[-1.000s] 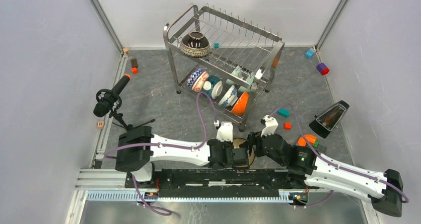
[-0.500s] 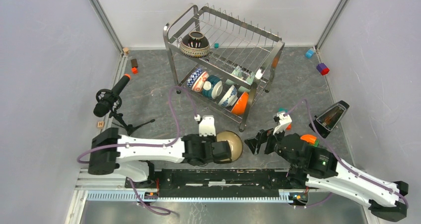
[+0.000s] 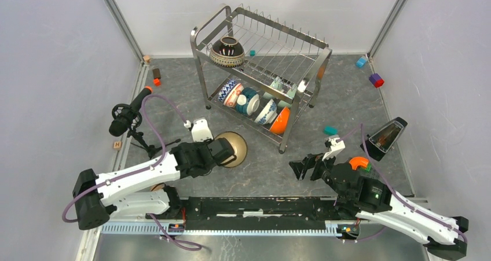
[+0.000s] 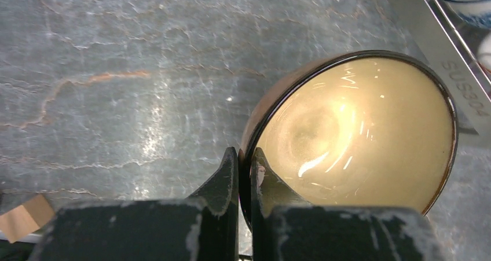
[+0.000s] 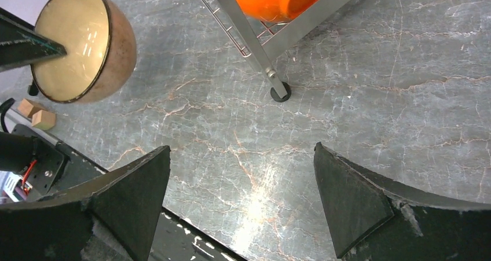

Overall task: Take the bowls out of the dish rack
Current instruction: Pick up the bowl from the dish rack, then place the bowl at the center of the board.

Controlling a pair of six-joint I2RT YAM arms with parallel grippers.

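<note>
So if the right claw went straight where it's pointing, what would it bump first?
Probably the grey tabletop, since the open right gripper tilts down at it. The dish rack stands further ahead, though depth is hard to judge.

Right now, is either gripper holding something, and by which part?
The left gripper pinches the brown bowl by its rim, one finger inside and one outside. The right gripper is open and holds nothing.

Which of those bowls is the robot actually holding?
The brown bowl with the cream inside, pinched at its rim by the left gripper; the bowls in the dish rack are untouched.
</note>
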